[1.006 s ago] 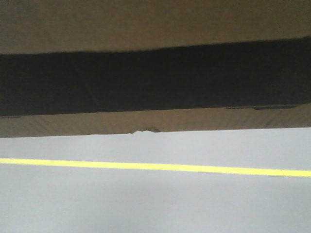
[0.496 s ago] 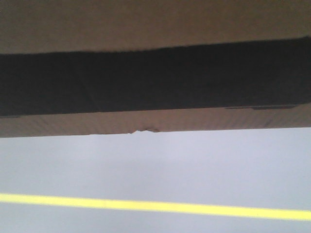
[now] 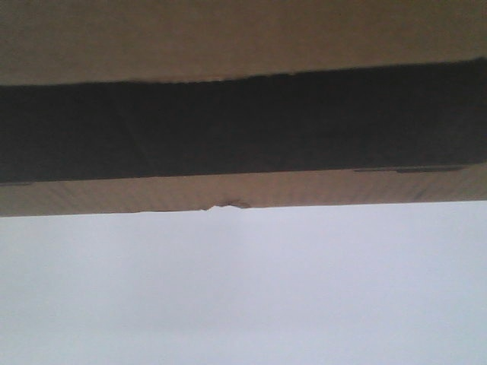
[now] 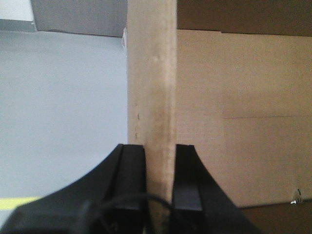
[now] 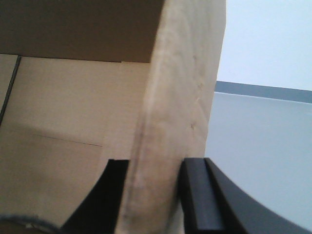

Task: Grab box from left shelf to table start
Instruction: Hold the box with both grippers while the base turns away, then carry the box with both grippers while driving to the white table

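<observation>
The box (image 3: pixel 243 38) is up in the air, its black panel filling the top of the front view, carried between your two arms. Your left hand (image 4: pixel 160 148) is clamped on one upright cardboard wall, and your right hand (image 5: pixel 155 163) is pinching the opposite one. Below lies a pale plain expanse (image 3: pixel 243 296); whether that's the surface, I can't tell. Move both hands as one, level, and let go only once the bottom sits flat.

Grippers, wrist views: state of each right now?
Left gripper: shut, fingers clamped on an upright wall of the box.
Right gripper: shut, fingers clamped on a wall of the box too.
</observation>
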{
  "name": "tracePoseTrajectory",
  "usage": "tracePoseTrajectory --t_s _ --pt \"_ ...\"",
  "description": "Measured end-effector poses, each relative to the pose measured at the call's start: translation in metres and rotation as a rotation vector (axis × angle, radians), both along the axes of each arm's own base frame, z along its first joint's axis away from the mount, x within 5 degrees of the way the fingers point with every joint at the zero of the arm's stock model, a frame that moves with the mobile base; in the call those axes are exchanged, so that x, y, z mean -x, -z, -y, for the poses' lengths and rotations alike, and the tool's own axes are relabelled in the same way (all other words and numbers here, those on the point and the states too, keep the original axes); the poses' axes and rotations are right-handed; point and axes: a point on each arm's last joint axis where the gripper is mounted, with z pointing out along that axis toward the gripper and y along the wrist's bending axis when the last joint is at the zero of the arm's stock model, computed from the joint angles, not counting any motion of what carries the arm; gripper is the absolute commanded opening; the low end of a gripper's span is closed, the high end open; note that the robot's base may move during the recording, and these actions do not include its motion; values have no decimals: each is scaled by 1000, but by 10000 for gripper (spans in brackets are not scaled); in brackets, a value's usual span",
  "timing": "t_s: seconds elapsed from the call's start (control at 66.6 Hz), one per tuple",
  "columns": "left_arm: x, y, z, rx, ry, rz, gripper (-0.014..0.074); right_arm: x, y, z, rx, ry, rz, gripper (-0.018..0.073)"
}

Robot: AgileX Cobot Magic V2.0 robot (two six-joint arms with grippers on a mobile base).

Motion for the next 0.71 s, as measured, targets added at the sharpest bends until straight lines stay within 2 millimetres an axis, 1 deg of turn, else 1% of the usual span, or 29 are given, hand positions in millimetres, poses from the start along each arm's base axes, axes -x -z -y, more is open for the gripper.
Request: tracePoseTrajectory --t_s 0.706 --pt "0 0 0 2 2 0 -99 0 0 0 0 0 -2 57"
